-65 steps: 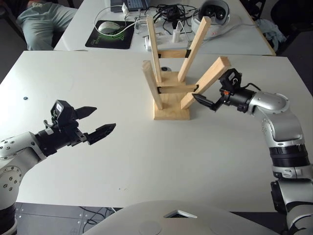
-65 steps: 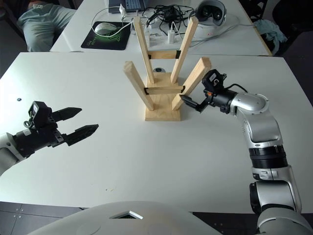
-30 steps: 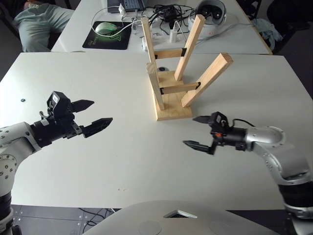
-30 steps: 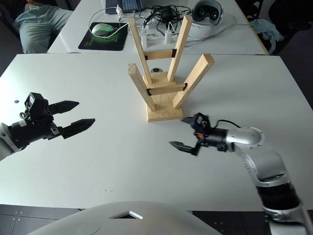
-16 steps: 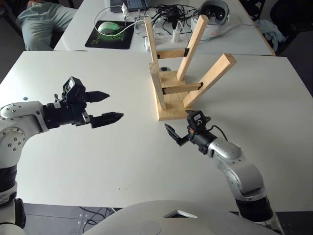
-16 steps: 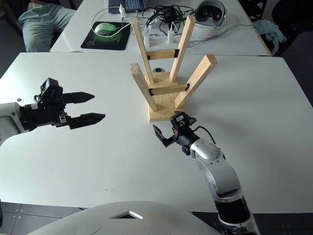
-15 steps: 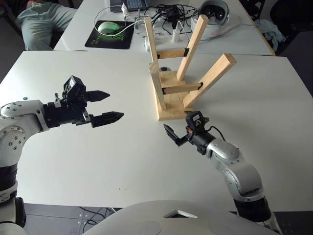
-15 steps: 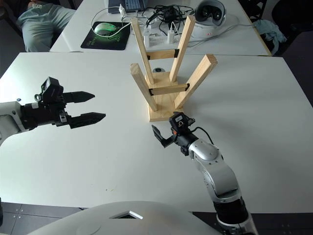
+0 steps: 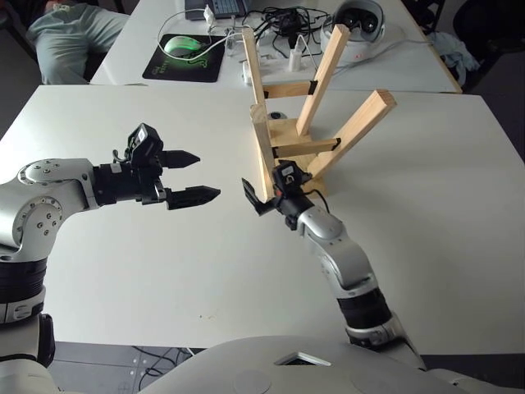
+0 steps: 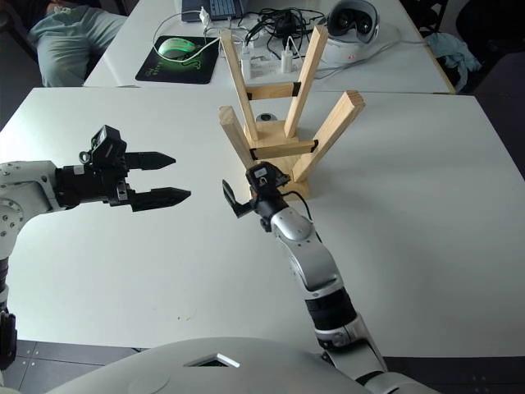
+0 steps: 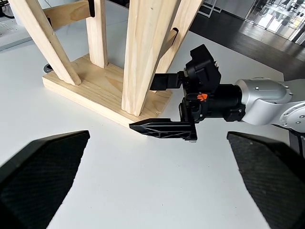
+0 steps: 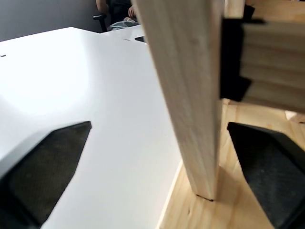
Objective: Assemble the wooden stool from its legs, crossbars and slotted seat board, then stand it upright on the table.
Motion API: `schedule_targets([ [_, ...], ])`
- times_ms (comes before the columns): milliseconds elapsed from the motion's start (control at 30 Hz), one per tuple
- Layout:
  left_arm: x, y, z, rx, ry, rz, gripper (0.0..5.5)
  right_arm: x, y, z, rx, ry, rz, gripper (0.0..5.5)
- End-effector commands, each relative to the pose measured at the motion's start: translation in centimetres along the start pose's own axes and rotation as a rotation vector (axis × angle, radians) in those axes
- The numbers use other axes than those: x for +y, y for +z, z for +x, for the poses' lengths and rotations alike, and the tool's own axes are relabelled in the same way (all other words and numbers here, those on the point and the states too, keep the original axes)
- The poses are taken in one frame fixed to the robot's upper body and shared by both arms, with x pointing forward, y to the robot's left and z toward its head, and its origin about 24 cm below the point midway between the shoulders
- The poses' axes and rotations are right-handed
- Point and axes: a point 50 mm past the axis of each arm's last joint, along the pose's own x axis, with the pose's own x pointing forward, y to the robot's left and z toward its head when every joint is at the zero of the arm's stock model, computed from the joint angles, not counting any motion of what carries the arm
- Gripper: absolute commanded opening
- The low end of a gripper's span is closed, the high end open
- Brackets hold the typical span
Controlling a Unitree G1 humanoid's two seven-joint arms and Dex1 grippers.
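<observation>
The wooden stool (image 9: pixel 289 182) rests upside down, its seat board flat on the white table (image 9: pixel 164 271) and its legs pointing up. Two crossbars (image 9: pixel 303 148) join the legs. My right gripper (image 9: pixel 261 190) is open at the base of the near left leg (image 12: pixel 188 95), one finger on either side of it, the far finger partly hidden behind the wood. The left wrist view shows that leg (image 11: pixel 143 52) between the right gripper's fingers (image 11: pixel 162 129). My left gripper (image 9: pixel 190 175) hovers open and holds nothing, a short way left of the stool.
A second table behind holds a mouse pad with a mouse (image 9: pixel 184 56), tangled cables (image 9: pixel 287 20) and a white headset (image 9: pixel 358 18). A small round hole (image 9: pixel 277 116) sits in the table behind the stool.
My right gripper has swung left along the seat board's front edge to the near left leg. My left gripper has moved right, closer to the stool. The stool has shifted slightly right.
</observation>
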Motion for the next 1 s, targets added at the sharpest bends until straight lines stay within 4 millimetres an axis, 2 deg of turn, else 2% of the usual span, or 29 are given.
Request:
schedule_targets([
  [33, 0.2, 0.9, 0.2, -0.005, 0.003, 0.031, 5.4, -0.2, -0.7, 0.5, 0.038, -0.048, 0.008, 4.78],
  [267, 0.3, 0.7, -0.1, -0.015, 0.026, 0.03, 5.4, -2.1, -0.6, 0.5, 0.044, -0.147, -0.007, 3.65],
  [500, 0.5, 1.0, -0.1, -0.021, 0.031, 0.036, 5.4, -1.1, -0.5, 1.0, 0.08, -0.148, -0.043, 2.66],
  [800, 0.6, 1.0, -0.1, -0.022, 0.036, 0.043, 5.4, -0.9, -0.9, -0.1, 0.162, -0.112, -0.059, 1.42],
  [1000, 0.6, 1.0, -0.2, -0.019, 0.034, 0.044, 5.4, -1.2, -0.8, -0.2, 0.162, -0.112, -0.072, 1.29],
])
